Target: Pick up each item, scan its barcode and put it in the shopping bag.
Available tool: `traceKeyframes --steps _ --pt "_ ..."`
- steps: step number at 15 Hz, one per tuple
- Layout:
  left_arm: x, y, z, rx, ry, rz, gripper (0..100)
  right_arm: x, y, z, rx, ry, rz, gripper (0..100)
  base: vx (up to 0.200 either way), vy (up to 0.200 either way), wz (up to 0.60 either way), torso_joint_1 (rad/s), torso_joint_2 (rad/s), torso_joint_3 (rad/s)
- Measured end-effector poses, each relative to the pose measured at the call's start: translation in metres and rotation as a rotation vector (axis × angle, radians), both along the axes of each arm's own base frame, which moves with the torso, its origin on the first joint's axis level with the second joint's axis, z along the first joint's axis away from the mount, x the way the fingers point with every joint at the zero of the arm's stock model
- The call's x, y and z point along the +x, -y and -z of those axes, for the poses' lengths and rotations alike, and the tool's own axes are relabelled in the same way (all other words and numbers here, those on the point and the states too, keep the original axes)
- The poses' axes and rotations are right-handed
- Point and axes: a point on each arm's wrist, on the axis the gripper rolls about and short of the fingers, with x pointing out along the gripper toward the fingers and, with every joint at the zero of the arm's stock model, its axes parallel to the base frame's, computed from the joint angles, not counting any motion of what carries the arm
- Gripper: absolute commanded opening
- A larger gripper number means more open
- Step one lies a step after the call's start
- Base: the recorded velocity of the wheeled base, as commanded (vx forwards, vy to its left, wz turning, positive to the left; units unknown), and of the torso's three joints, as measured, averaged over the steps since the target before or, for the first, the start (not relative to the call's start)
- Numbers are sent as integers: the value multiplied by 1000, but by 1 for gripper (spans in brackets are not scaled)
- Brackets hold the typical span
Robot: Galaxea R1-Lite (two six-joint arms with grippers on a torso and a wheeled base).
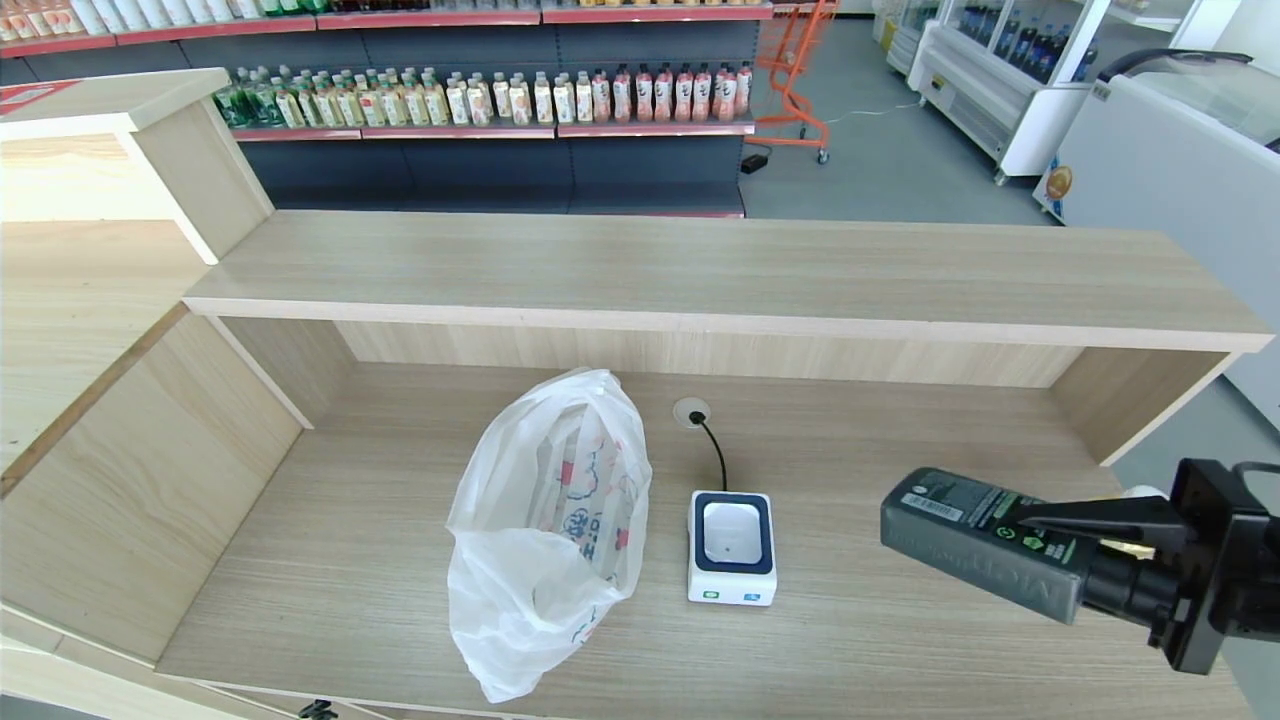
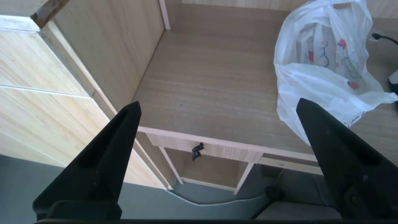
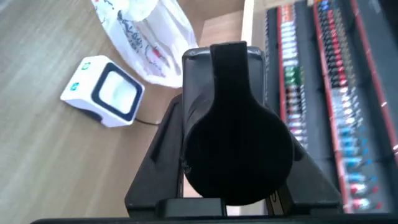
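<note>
There is one shopping bag [image 1: 545, 520], one scanner [image 1: 732, 545], one black cable [image 1: 715, 450], one dark bottle [image 1: 975, 540] and one wooden counter [image 1: 700, 270]. There are two grippers, the left gripper [image 2: 219, 109] and the right gripper [image 1: 1040, 550]. Behind stand one orange cart [image 1: 795, 75] and a row of drink bottles [image 1: 480, 100] too small to count.

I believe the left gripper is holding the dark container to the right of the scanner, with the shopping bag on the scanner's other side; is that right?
Not quite: the right gripper holds the dark container, as the head view shows; the scanner and shopping bag lie as stated.
</note>
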Motion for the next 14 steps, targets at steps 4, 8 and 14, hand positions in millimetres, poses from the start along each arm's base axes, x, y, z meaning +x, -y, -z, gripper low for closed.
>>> traceKeyframes --steps 4,8,14 --pt "0 0 0 0 0 0 100 -10 10 -11 223 -445 170 0 0 0 0 0 0 0" --pt "0 0 0 0 0 0 100 5 5 -21 588 -1132 489 0 0 0 0 0 0 0" --pt "0 0 0 0 0 0 100 45 -37 6 884 -1709 800 0 0 0 0 0 0 0"
